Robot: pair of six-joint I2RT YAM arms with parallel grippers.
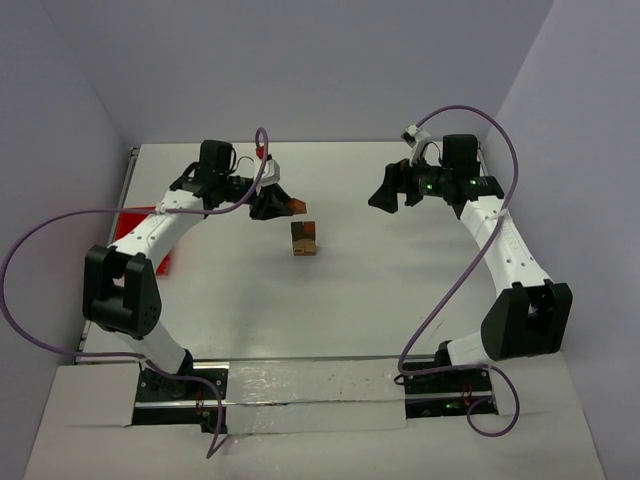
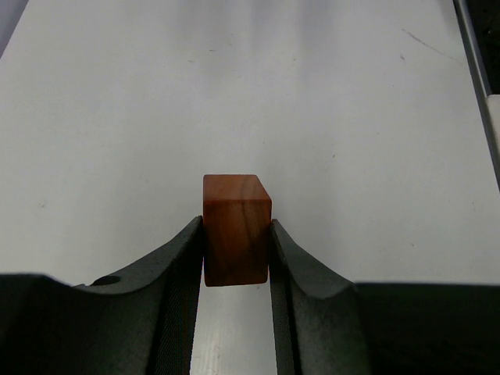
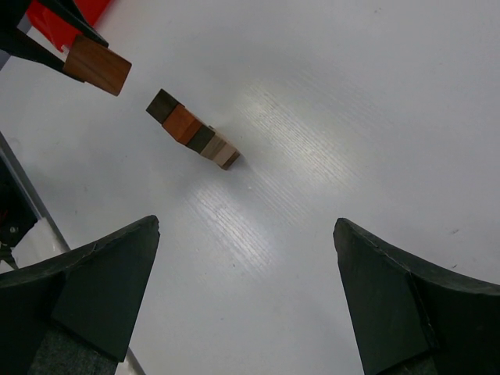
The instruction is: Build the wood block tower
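Note:
The wood block tower [image 1: 304, 239] stands mid-table, a short stack of dark, reddish-brown and tan blocks; the right wrist view shows the tower [image 3: 193, 129] from the side. My left gripper [image 1: 283, 205] is shut on a reddish-brown block [image 2: 237, 229], held in the air up and to the left of the tower. That same block [image 3: 98, 66] shows at the upper left of the right wrist view. My right gripper [image 1: 392, 195] hangs open and empty to the right of the tower, fingers wide apart.
A red plastic bin [image 1: 138, 232] sits at the table's left edge, partly hidden by the left arm. A corner of the bin [image 3: 72, 17] shows in the right wrist view. Purple cables loop off both arms. Walls close in left, right and back.

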